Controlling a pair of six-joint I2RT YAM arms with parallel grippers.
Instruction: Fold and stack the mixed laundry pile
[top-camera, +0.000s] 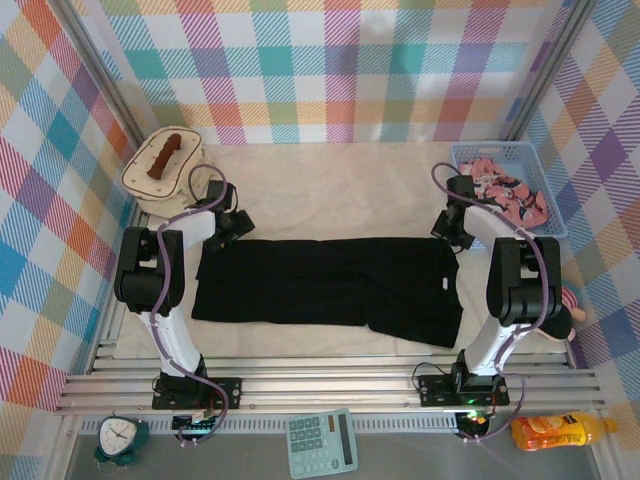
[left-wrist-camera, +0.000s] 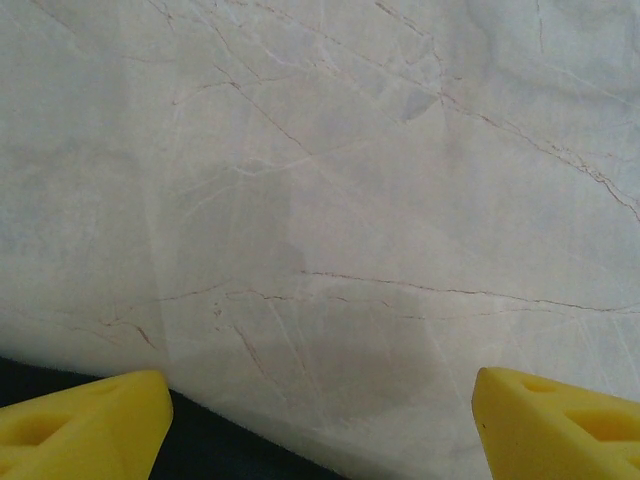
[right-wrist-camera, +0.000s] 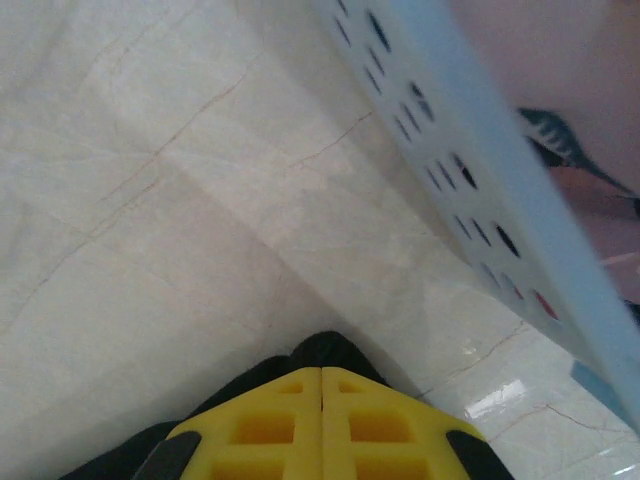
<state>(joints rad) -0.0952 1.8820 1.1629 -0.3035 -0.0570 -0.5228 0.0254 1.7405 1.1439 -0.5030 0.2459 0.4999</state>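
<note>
Black trousers (top-camera: 330, 280) corner in tight-closed right claw (right-wrist-camera: 322, 372); left claw (left-wrist-camera: 320, 392) wide, empty, at its edge.

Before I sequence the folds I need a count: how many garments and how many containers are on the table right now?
Garments: 2 (black trousers, pink printed garment)
Containers: 2 (cream quilted bag, light-blue basket)
Total: 4
</note>
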